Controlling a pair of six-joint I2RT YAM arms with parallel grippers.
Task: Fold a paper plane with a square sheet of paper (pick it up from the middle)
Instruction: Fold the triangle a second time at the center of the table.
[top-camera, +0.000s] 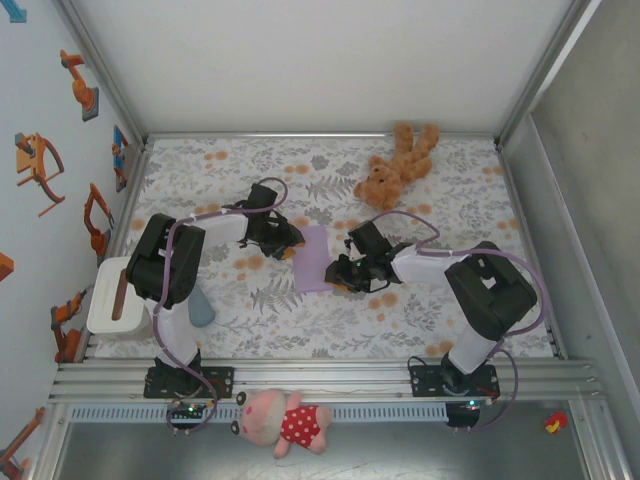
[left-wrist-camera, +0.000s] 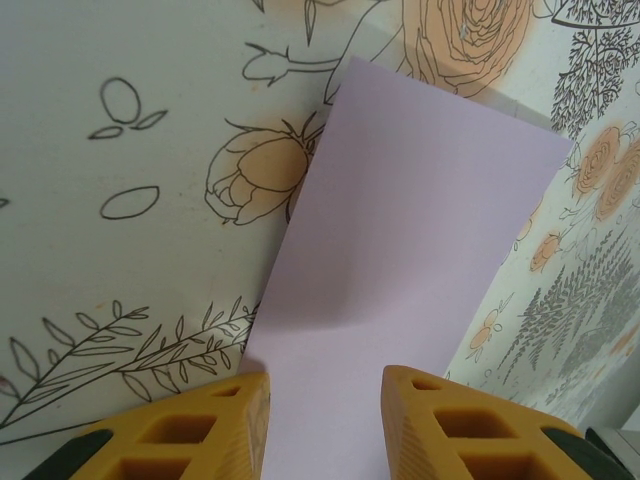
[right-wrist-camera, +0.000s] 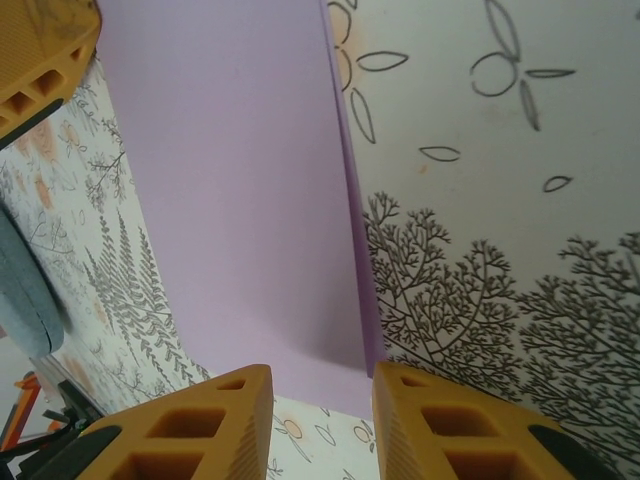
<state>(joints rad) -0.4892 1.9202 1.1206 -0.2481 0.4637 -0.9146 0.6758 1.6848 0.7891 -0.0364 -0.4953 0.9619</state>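
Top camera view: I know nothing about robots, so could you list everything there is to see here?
Table cover: one, white with grey leaves and orange flowers, over the whole table.
Sheet of paper: one, pale lilac, mid-table.
Teddy bear: one, brown, lying at the back edge, just right of centre.
Plush pig: one, pink with a red spotted dress, on the front ledge.
Pad: one, grey-blue, by the left arm's base.
Container: one, white, at the left table edge.
Stickers: several, orange, on the left wall.
Left arm, right arm: two, black and white.
Left gripper, right gripper: two, orange-fingered, open, at the paper's sides.
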